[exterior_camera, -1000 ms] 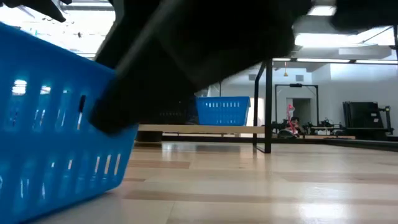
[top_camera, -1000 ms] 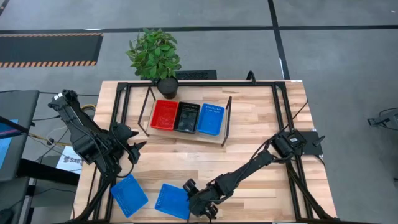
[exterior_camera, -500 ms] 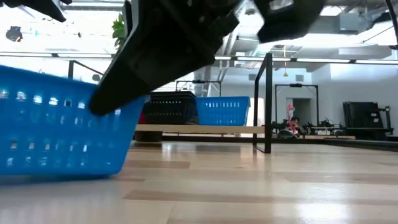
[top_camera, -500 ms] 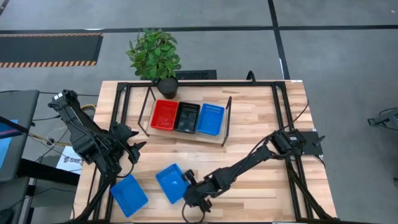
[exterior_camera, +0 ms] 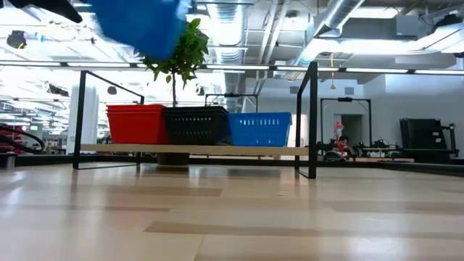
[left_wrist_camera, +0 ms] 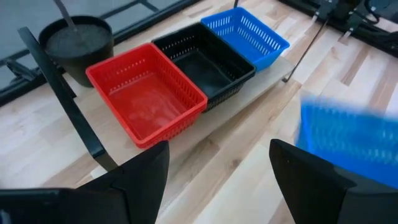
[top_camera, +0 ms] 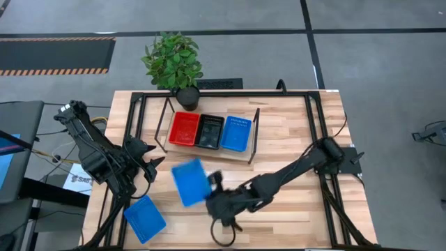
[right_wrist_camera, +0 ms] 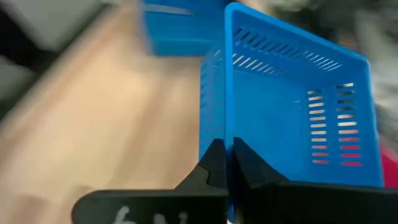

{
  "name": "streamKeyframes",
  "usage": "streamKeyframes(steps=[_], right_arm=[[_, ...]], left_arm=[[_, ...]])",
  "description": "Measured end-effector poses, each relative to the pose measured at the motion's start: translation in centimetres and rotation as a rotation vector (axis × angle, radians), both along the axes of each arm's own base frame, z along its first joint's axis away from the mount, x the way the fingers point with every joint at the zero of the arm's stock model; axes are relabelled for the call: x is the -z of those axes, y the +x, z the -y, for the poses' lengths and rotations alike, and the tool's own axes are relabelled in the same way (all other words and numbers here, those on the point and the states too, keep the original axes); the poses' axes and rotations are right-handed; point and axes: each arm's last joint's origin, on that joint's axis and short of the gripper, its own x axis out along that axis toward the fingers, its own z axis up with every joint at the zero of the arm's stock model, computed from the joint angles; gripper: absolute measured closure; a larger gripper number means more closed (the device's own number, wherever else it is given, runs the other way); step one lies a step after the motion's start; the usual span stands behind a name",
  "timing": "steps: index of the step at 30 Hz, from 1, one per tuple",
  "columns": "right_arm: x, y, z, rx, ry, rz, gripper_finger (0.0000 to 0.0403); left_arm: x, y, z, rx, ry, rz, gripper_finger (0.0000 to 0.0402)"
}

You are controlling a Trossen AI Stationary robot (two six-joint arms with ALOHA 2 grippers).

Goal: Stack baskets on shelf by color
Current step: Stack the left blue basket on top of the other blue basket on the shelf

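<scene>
On the shelf [top_camera: 209, 150] a red basket [top_camera: 185, 129], a black basket [top_camera: 209, 131] and a blue basket [top_camera: 235, 134] stand side by side on their bases. My right gripper [top_camera: 211, 187] is shut on a second blue basket [top_camera: 188, 183], which it holds in the air in front of the shelf. That basket shows blurred at the top of the low view [exterior_camera: 141, 25]. A third blue basket [top_camera: 145, 216] lies on the table near the front left. My left gripper [left_wrist_camera: 217, 180] stands open to the left, with nothing between its fingers. My right gripper pinches one side wall [right_wrist_camera: 227, 118] of the blue basket, with one finger [right_wrist_camera: 214, 163] outside the wall and the other [right_wrist_camera: 247, 163] inside the basket. The fingers come from the table's right. The basket is lifted clear of the table and tilted.
A potted plant [top_camera: 174, 63] stands behind the shelf at the far edge. Black frame bars [top_camera: 132, 118] run along the table's sides. Bare wood [top_camera: 293, 153] lies to the right of the shelf and in front of it.
My right gripper has lifted the blue basket off the table near the front edge. It has carried the basket up and toward the far edge, nearer the shelf. The basket has gone from resting on the wood to hanging clear and tilted.
</scene>
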Motion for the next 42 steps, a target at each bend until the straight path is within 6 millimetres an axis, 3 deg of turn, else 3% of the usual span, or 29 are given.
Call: streamKeyframes(steps=[5, 9, 16, 22, 32, 42], right_arm=[[-3.8, -2.6, 2.6, 0.248, -0.115, 0.033, 0.04], [-5.1, -3.9, 5.5, 0.442, -0.124, 0.014, 0.0399], [-3.6, -3.0, 11.0, 0.66, -0.125, -0.107, 0.0399], [-1.9, -2.0, 14.4, 0.729, -0.143, -0.209, 0.0395], [-1.7, -3.7, 15.0, 0.752, -0.195, -0.352, 0.0392], [1.2, -4.1, 15.5, 0.763, -0.222, -0.398, 0.0391]], left_arm=[[0.0, 0.0, 0.0, 0.016, 0.022, -0.005, 0.0136], [0.0, 0.0, 0.0, 0.028, 0.036, -0.015, 0.0136], [-0.1, 0.0, 0.0, 0.054, 0.079, -0.025, 0.0136], [-0.1, 0.0, 0.0, 0.056, 0.082, -0.026, 0.0136], [0.0, 0.0, 0.0, 0.056, 0.08, -0.029, 0.0136], [-0.1, 0.0, 0.0, 0.056, 0.081, -0.027, 0.0136]])
